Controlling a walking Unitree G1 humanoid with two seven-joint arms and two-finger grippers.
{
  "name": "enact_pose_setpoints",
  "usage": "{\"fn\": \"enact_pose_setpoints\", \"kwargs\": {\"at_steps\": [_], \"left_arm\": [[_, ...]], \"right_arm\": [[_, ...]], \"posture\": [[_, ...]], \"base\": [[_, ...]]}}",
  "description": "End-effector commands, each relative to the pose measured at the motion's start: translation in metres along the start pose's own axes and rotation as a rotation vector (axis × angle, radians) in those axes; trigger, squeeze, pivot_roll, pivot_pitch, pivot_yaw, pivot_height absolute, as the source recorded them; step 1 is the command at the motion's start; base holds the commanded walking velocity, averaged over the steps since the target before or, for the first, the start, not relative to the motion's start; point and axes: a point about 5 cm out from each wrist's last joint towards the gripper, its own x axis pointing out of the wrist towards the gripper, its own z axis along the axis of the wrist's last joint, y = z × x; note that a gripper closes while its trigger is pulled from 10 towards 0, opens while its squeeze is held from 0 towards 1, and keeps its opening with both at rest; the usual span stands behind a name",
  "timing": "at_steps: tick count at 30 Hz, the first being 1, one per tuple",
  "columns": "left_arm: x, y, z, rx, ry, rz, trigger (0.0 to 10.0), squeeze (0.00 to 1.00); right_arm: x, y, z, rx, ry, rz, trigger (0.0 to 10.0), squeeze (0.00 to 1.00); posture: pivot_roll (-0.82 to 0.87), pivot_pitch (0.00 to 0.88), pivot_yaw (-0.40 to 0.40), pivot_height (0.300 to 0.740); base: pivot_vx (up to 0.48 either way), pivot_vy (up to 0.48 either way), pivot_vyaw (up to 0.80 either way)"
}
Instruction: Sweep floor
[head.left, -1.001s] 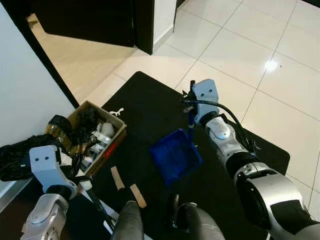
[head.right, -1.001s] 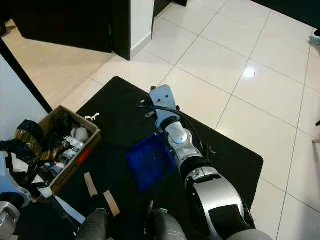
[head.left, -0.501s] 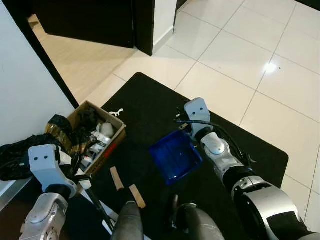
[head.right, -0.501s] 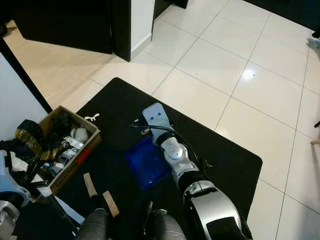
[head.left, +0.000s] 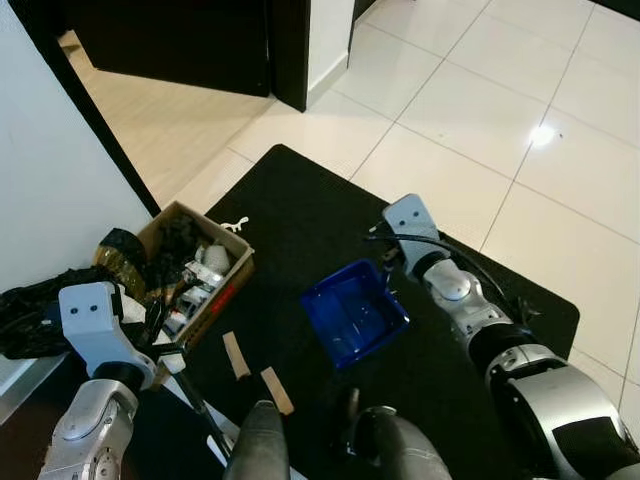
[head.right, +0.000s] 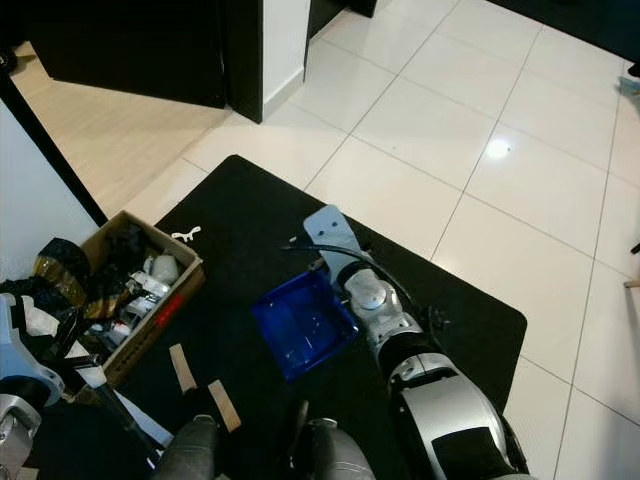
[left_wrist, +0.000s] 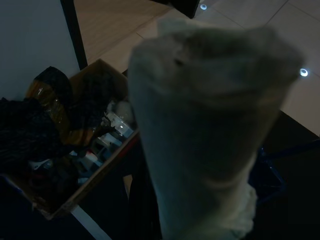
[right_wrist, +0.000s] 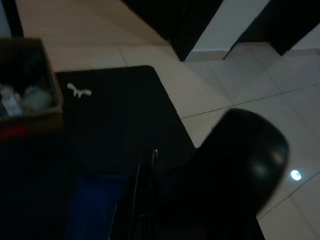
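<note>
My right hand (head.left: 385, 262) holds the handle of the blue dustpan (head.left: 354, 312). I cannot tell how tight its fingers are, because my wrist hides them. Half a second ago this arm sat higher and more to my left. Now it has come down and a little to my right, and the dustpan has hardly moved. The dustpan still sits flat on the black mat (head.left: 300, 215), in the middle.

My left hand (head.left: 170, 350) is low by my left side and grips a thin dark stick, the broom handle (head.left: 195, 398). It has hardly moved. In the left wrist view a thick pale thing is blurry and very close, and I cannot tell what it is.

The dustpan is bright blue, with low walls and a few tiny light crumbs inside.

The cardboard box (head.left: 228, 285) sits at the left edge of the mat. It is full of mixed junk: dark bags, white bits, something red. Two small wooden pieces (head.left: 233, 355) lie on the mat between the box and the dustpan. A small white scrap (head.left: 234, 224) lies just past the box. White floor tiles (head.left: 480, 100) go around the mat.
</note>
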Motion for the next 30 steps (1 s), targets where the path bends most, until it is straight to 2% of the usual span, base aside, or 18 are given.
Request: {"fn": "enact_pose_setpoints", "kwargs": {"at_steps": [1, 3, 6, 8, 10, 11, 13, 16, 18, 19, 20, 21, 24, 25, 26, 30], "left_arm": [[0.0, -0.001, -0.005, -0.014, 0.014, -0.006, 10.0, 0.0], [0.002, -0.002, -0.005, -0.015, 0.014, -0.01, 10.0, 0.0], [0.003, -0.002, -0.006, -0.016, 0.014, -0.012, 10.0, 0.0], [0.004, -0.002, -0.006, -0.017, 0.014, -0.013, 10.0, 0.0], [0.004, -0.002, -0.006, -0.018, 0.014, -0.014, 10.0, 0.0], [0.005, -0.003, -0.006, -0.021, 0.012, -0.016, 10.0, 0.0], [0.005, -0.003, -0.006, -0.022, 0.012, -0.017, 10.0, 0.0], [0.009, -0.005, -0.005, -0.024, 0.007, -0.022, 10.0, 0.0], [0.011, -0.006, -0.004, -0.024, 0.004, -0.028, 10.0, 0.0], [0.011, -0.006, -0.004, -0.024, 0.004, -0.028, 10.0, 0.0], [0.013, -0.006, -0.003, -0.022, 0.0, -0.033, 10.0, 0.0], [0.013, -0.006, -0.003, -0.022, 0.0, -0.033, 10.0, 0.0], [0.017, -0.005, -0.001, -0.019, -0.004, -0.036, 10.0, 0.0], [0.017, -0.005, -0.001, -0.019, -0.004, -0.036, 10.0, 0.0], [0.018, -0.005, -0.001, -0.019, -0.005, -0.036, 10.0, 0.0], [0.02, -0.005, 0.0, -0.018, -0.007, -0.037, 10.0, 0.0]], "right_arm": [[-0.017, -0.013, -0.044, -0.178, 0.236, 0.04, 10.0, 0.0], [-0.023, -0.015, -0.055, -0.115, 0.307, 0.063, 10.0, 0.0], [-0.028, -0.017, -0.063, -0.09, 0.353, 0.074, 10.0, 0.0], [-0.032, -0.022, -0.069, -0.111, 0.387, 0.073, 10.0, 0.0], [-0.032, -0.025, -0.069, -0.102, 0.384, 0.054, 10.0, 0.0], [-0.029, -0.032, -0.061, -0.053, 0.326, -0.001, 10.0, 0.0], [-0.028, -0.034, -0.059, -0.039, 0.309, -0.014, 10.0, 0.0], [-0.02, -0.05, -0.031, 0.113, 0.116, -0.109, 10.0, 0.0], [-0.018, -0.059, -0.018, 0.166, 0.021, -0.138, 10.0, 0.0], [-0.018, -0.059, -0.018, 0.166, 0.021, -0.138, 10.0, 0.0], [-0.02, -0.072, -0.008, 0.156, -0.039, -0.163, 10.0, 0.0], [-0.02, -0.072, -0.008, 0.156, -0.039, -0.163, 10.0, 0.0], [-0.024, -0.092, 0.003, 0.172, -0.111, -0.215, 10.0, 0.0], [-0.024, -0.092, 0.003, 0.172, -0.111, -0.215, 10.0, 0.0], [-0.027, -0.1, 0.007, 0.177, -0.131, -0.242, 10.0, 0.0], [-0.031, -0.112, 0.012, 0.201, -0.171, -0.276, 10.0, 0.0]], "posture": [[0.4, 0.271, -0.108, 0.74], [0.39, 0.268, -0.108, 0.74], [0.39, 0.267, -0.108, 0.74], [0.38, 0.265, -0.107, 0.74], [0.38, 0.263, -0.107, 0.74], [0.37, 0.262, -0.109, 0.74], [0.37, 0.262, -0.109, 0.74], [0.36, 0.258, -0.105, 0.74], [0.36, 0.258, -0.105, 0.74], [0.36, 0.258, -0.105, 0.74], [0.35, 0.251, -0.102, 0.74], [0.35, 0.251, -0.102, 0.74], [0.34, 0.246, -0.1, 0.74], [0.34, 0.246, -0.1, 0.74], [0.34, 0.245, -0.1, 0.74], [0.34, 0.243, -0.098, 0.74]], "base": [[0.0, 0.0, 0.0], [0.0, 0.0, 0.0], [0.0, 0.0, 0.0], [0.0, 0.0, 0.0], [0.0, 0.0, 0.0], [0.0, 0.0, 0.0], [0.0, 0.0, 0.0], [0.0, 0.0, 0.0], [0.0, 0.0, 0.0], [0.0, 0.0, 0.0], [0.0, 0.0, 0.0], [0.0, 0.0, 0.0], [0.0, 0.0, 0.0], [0.0, 0.0, 0.0], [0.0, 0.0, 0.0], [0.0, 0.0, 0.0]]}}
